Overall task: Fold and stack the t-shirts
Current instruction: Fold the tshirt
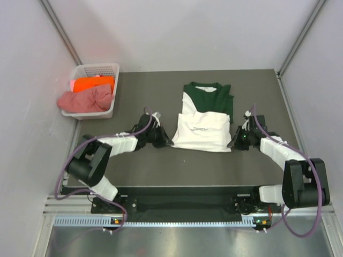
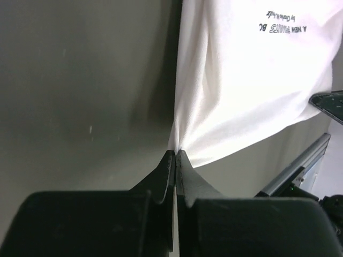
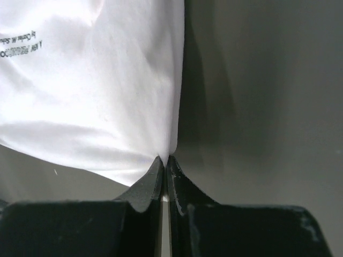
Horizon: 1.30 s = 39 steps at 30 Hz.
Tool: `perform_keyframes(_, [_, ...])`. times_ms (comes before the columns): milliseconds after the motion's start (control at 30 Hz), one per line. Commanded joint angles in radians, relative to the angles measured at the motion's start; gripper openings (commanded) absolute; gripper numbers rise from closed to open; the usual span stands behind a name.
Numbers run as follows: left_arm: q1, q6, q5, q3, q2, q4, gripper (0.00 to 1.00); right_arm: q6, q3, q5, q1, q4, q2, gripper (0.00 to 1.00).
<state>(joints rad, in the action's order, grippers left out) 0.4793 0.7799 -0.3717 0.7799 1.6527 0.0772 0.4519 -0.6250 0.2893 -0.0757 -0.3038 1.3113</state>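
Shirt (image 1: 202, 131) near corners | left jaws, right jaws clamped | basket (image 1: 107, 68) well apart

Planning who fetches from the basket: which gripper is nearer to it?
Left. The left gripper, shut on the t-shirt at its left corner, lies right of the basket; the right gripper pinches the t-shirt's right corner, farther off.

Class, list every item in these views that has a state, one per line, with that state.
white-and-green t-shirt: partly folded, lying on the table
left gripper: shut on its near left corner
right gripper: shut on its near right corner
orange t-shirt: bunched in the basket
pink t-shirt: crumpled in the basket
basket: upright, holding both
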Motion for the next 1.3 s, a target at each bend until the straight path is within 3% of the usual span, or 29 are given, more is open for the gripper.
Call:
perform_keyframes(0, [0.011,0.051,0.098,-0.144,-0.123,0.076,0.00,-0.044,0.019,0.005,-0.003,-0.064,-0.044,0.00])
perform_keyframes(167, [0.125,0.116,0.211,-0.270,-0.274,0.064,0.00,-0.038,0.050,0.054,-0.036,-0.116,-0.086,0.00])
perform_keyframes(400, [0.166,0.156,0.254,-0.314,-0.419,-0.004,0.00,0.010,0.077,0.044,-0.073,-0.202,-0.217,0.00])
perform_keyframes(733, [0.202,0.177,0.258,-0.278,-0.510,-0.103,0.00,0.045,0.019,0.044,-0.095,-0.340,-0.382,0.00])
perform_keyframes(1267, [0.199,0.167,0.260,-0.085,-0.562,-0.255,0.00,0.054,-0.172,-0.015,-0.095,-0.485,-0.434,0.03])
